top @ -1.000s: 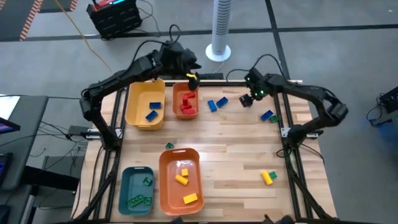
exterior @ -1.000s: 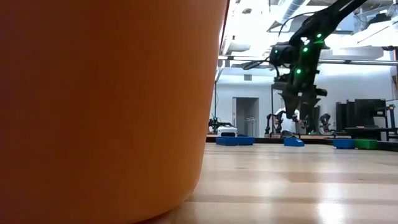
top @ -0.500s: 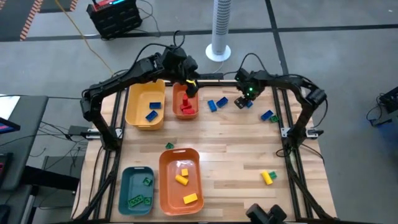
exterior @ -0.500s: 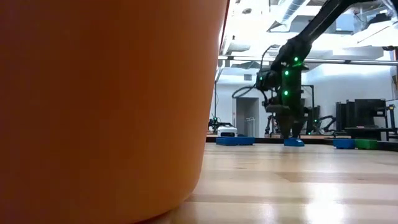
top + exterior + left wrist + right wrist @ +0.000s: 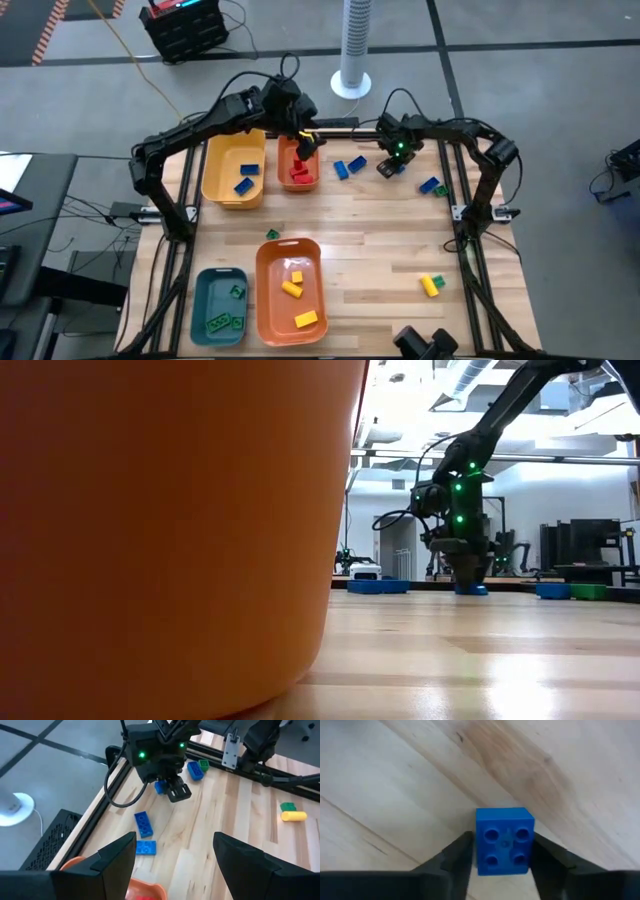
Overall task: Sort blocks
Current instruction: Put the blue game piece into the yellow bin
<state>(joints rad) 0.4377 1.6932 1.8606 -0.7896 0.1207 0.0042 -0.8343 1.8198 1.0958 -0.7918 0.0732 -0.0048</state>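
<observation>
Our right gripper [image 5: 504, 851] sits on the table with its jaws closing around a blue block [image 5: 504, 840]. Our left gripper [image 5: 172, 852] hangs partly open and empty over the red-block bin [image 5: 298, 162].

Four bins [image 5: 232, 172]; roughly seventeen blocks [image 5: 300, 172] in four colours

Between my right fingers sits a small square blue plastic brick [image 5: 504, 841], four studs up, flat on the wood; other coloured plastic bricks [image 5: 349, 166] lie scattered.
</observation>
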